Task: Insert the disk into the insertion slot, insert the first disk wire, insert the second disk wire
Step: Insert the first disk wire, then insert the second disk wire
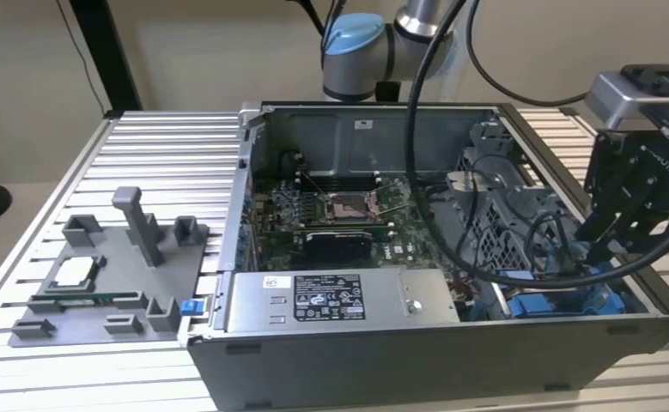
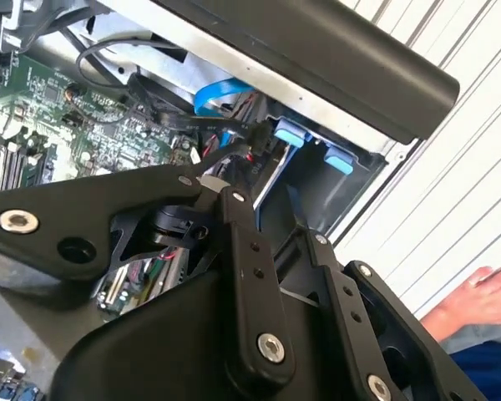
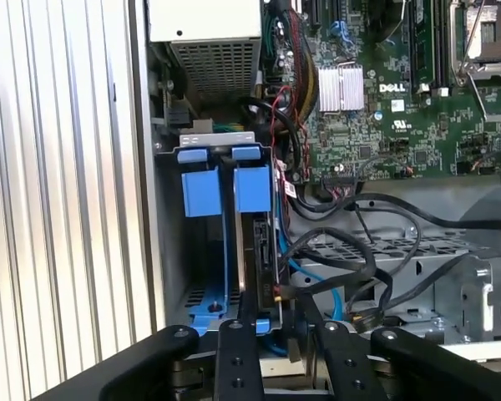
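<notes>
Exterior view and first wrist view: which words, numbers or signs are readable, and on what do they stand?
Power-supply box: two labels, print too fine to read.
Motherboard: white maker's mark and small codes, none quoted here.
Gripper: white maker's lettering on its body, not quoted.

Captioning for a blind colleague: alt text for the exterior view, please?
The robot's black hand hangs over the blue-railed insertion slot of the open computer case, at the exterior view's right. A grey fixture sits on the slatted table at the exterior view's left.
</notes>
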You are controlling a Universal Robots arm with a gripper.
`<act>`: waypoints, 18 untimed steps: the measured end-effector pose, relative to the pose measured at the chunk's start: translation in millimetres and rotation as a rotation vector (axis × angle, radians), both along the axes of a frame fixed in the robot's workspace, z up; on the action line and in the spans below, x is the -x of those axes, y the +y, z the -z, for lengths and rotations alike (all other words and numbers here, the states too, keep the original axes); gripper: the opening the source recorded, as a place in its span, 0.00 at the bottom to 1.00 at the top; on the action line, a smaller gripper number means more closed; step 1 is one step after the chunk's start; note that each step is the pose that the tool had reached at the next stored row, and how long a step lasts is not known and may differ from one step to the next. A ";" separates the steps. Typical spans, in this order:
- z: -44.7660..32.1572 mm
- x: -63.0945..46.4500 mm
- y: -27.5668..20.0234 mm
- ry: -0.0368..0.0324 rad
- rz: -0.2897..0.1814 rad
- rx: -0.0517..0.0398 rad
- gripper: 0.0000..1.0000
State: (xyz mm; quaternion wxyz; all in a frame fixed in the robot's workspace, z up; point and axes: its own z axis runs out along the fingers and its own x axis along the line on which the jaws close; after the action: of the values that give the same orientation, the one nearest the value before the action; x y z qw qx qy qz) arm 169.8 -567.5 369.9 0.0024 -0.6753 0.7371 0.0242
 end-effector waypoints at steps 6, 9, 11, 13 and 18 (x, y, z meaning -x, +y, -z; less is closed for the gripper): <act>0.0 -14.9 0.0 0.0169 0.000 -0.0001 1.00; -0.1 -20.0 0.0 0.0273 0.000 0.0000 1.00; -0.1 -20.9 0.0 0.0286 0.000 0.0001 1.00; -0.1 -21.0 0.0 0.0287 0.000 0.0001 1.00; 0.0 -21.1 0.1 0.0287 0.000 0.0000 1.00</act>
State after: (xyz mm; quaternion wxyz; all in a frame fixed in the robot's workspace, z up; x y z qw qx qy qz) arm 190.9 -567.5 370.0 -0.0082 -0.6749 0.7371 0.0339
